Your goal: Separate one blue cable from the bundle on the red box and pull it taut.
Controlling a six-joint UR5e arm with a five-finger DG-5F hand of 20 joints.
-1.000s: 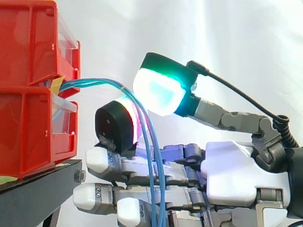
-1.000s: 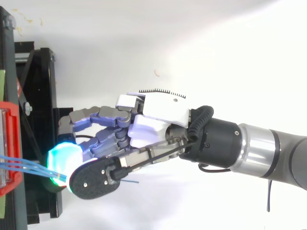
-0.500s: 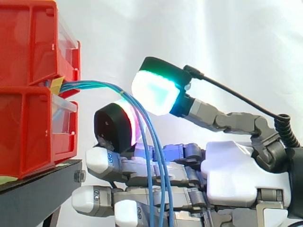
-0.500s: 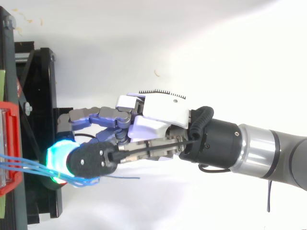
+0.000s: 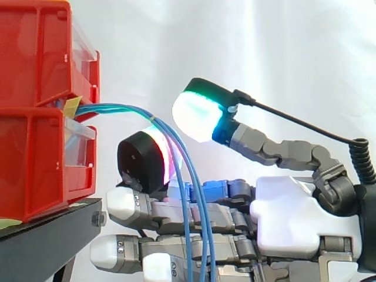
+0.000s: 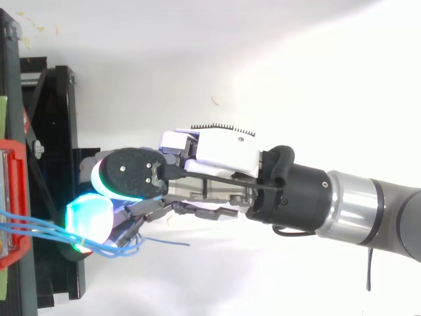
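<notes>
Several blue cables (image 5: 126, 108) leave the gap between the stacked red bins (image 5: 41, 123), arc to the right and hang down in front of the hand (image 5: 294, 226). In the top view the cables (image 6: 36, 227) run from the red bin (image 6: 12, 197) and loop by the hand (image 6: 220, 155). One raised finger (image 5: 141, 164) with a black back and a pink-white pad stands under the arc, and the cables rest against its pad. The thumb (image 5: 200, 114), pad glowing green, is lifted above them with a gap. The other fingers (image 5: 132, 202) lie straight. Nothing is pinched.
The bins stand on a black stand (image 5: 47, 235) at the left. A loose blue cable end (image 6: 172, 243) lies on the white surface below the hand. The white curtain (image 5: 264, 53) is behind.
The thumb has swung sideways off the cables and away from the raised finger, so the pinch over the bundle has opened. The cables still drape over the finger.
</notes>
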